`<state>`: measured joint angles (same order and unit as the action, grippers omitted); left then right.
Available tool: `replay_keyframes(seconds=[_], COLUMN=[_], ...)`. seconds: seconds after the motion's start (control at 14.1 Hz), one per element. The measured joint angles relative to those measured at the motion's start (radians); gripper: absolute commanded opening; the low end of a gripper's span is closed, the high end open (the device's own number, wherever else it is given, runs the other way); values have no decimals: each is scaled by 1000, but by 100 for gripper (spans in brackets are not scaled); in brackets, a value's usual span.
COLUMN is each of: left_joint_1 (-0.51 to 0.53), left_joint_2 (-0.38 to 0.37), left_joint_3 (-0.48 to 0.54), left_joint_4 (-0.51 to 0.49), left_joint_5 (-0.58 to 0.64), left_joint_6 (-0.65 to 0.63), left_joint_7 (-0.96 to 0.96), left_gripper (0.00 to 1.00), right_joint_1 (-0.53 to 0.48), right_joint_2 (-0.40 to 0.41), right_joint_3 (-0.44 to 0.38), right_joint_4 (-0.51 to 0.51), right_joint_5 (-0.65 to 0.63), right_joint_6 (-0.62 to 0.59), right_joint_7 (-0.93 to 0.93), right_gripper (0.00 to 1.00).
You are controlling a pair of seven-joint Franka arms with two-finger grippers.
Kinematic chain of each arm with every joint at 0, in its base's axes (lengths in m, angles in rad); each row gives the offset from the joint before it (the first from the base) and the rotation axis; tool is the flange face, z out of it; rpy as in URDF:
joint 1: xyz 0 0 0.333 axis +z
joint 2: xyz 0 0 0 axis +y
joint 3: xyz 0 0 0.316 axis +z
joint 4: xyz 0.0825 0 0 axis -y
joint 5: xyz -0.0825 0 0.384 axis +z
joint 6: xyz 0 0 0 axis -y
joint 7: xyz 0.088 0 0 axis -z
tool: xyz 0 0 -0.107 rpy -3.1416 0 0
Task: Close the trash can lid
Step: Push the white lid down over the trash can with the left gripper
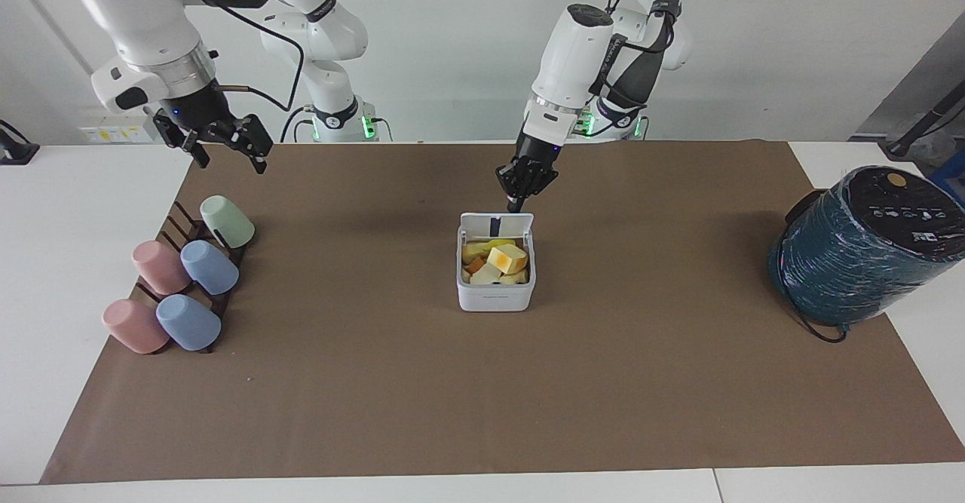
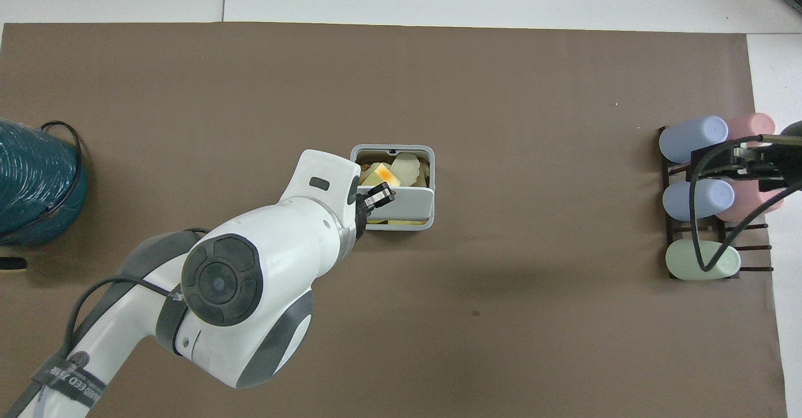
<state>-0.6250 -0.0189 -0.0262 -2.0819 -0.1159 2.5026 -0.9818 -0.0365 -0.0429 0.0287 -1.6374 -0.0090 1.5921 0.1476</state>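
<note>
At the right arm's end of the desk (image 1: pixel 45 277), a dark slatted rack (image 1: pixel 183 225) carries five tumblers lying on their sides: a green cup (image 1: pixel 227 221), two pink cups (image 1: pixel 160 267) and two blue cups (image 1: pixel 209 267). Above the rack's robot-side end, the right gripper (image 1: pixel 223 141) hangs in the air with its jaws spread apart and nothing between them; this arm waits.

Across the middle of the desk lies a brown paper mat (image 1: pixel 377 382), and at its centre stands the trash can (image 1: pixel 495 297), a small white cube-shaped bin with a grey rim. It is filled with chunks of yellow, cream and orange scraps (image 1: pixel 497 260), one yellow block with an orange patch on top. The lid (image 1: pixel 497 224) is hinged on the can's robot-side edge and is tilted forward over the opening, partly lowered but not shut; the blue strip on its underside shows in the facing view. In the overhead view the lid (image 2: pixel 401 202) covers the part of the opening nearer the robots, while the scraps show in the rest.

Directly above the lid's raised edge, the left gripper (image 1: pixel 517 200) points down with its jaws pinched together on nothing, the tip right at the lid's top edge; whether it touches cannot be told.

Toward the left arm's end of the desk, a large teal-wrapped cylinder (image 1: pixel 859 250) rests at the mat's edge, with a black cable (image 1: pixel 818 331) curling beneath it.
</note>
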Motion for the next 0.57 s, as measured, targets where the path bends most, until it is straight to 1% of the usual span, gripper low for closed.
replay_keyframes(seconds=[0.28,0.57], left_joint_1=[0,3], left_joint_2=[64,97], left_joint_3=[-1,-1], left_joint_4=[16,39], left_joint_5=[-5,-25], left_joint_6=[80,117], left_joint_7=[0,-1], left_gripper=[3,3], right_joint_1=[0,0], right_joint_2=[0,0], right_joint_3=[0,0], right_joint_4=[0,0], right_joint_5=[0,0], right_joint_6=[0,0], right_joint_7=[0,0], right_gripper=[100,100])
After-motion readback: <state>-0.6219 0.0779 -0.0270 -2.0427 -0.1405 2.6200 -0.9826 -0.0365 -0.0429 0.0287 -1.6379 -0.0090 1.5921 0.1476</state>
